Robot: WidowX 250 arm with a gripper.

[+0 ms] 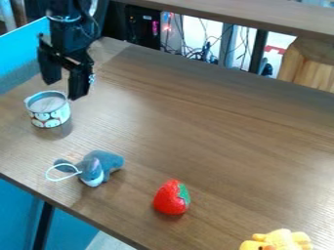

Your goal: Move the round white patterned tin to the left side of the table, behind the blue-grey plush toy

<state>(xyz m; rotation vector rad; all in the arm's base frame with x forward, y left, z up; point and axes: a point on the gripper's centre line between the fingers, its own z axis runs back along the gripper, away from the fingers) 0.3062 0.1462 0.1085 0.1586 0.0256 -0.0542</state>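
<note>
At the far left of the wooden table (196, 112) stands a tin (50, 116), upright on its flat base, which probably keeps it steady. It is short and round, with a pale side printed with small round faces and a darker band around the rim; its top looks dull grey, though I can't tell whether that is a lid or the inside. Just above and a little to the right of it hangs my gripper (64, 88), pointing down, its two fingers spread wide with nothing between them; hanging there, it seems to be kept over the tin's side of the table. Next comes a blue-grey stuffed toy (101, 165), its white loop lying out to the left, perhaps as it happened to fall. Further right a red strawberry (171, 197) sits with its green leaf turned right, and a yellow toy (281, 240) lies near the lower right corner.
</note>
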